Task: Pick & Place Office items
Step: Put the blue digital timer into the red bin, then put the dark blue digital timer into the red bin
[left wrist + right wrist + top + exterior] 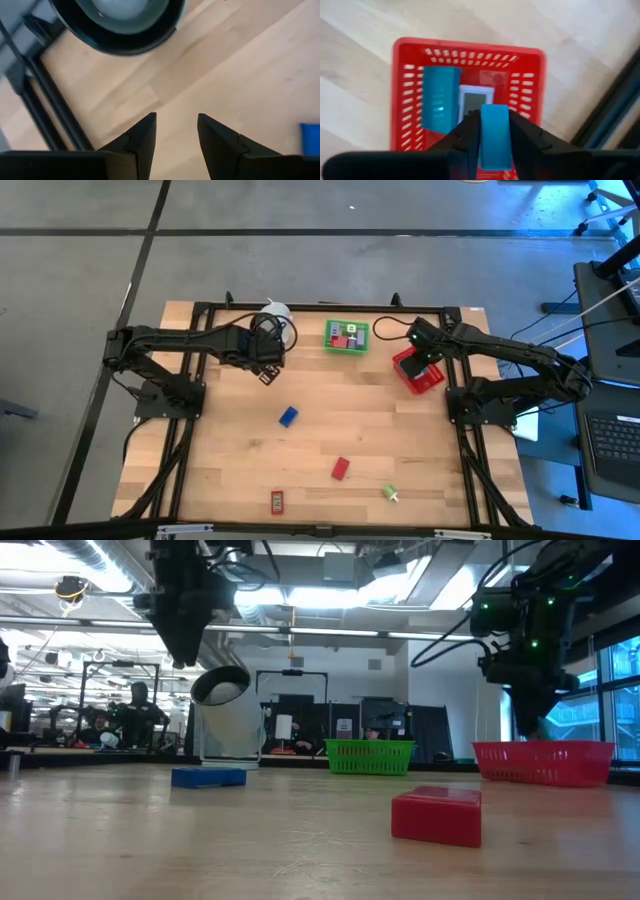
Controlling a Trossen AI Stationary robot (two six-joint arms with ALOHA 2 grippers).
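Note:
My right gripper [494,116] hangs over the red mesh basket [433,380] near the table's far right and is shut on a light-blue block [495,135]. The basket holds a teal block [440,97] and a white item [475,101]. My left gripper [177,127] is open above bare wood, next to the white roll [276,313]. A blue block [288,416], a red block [341,468], a red packet [277,501] and a small green piece [390,493] lie flat on the table. The green basket [347,336] holds several small pieces. My right gripper pinches the light-blue block by its two long sides [483,140] between the fingers, coming from above and pointing down. The block is lifted clear and sits over the inside of the red basket, its end [495,111] showing past the fingertips.
A black frame [200,308] runs around the table, close behind both baskets and the roll. The wood between the scattered pieces in the middle and near half is bare. In the low view the red block [436,815] is nearest, with the blue block [208,777] farther back.

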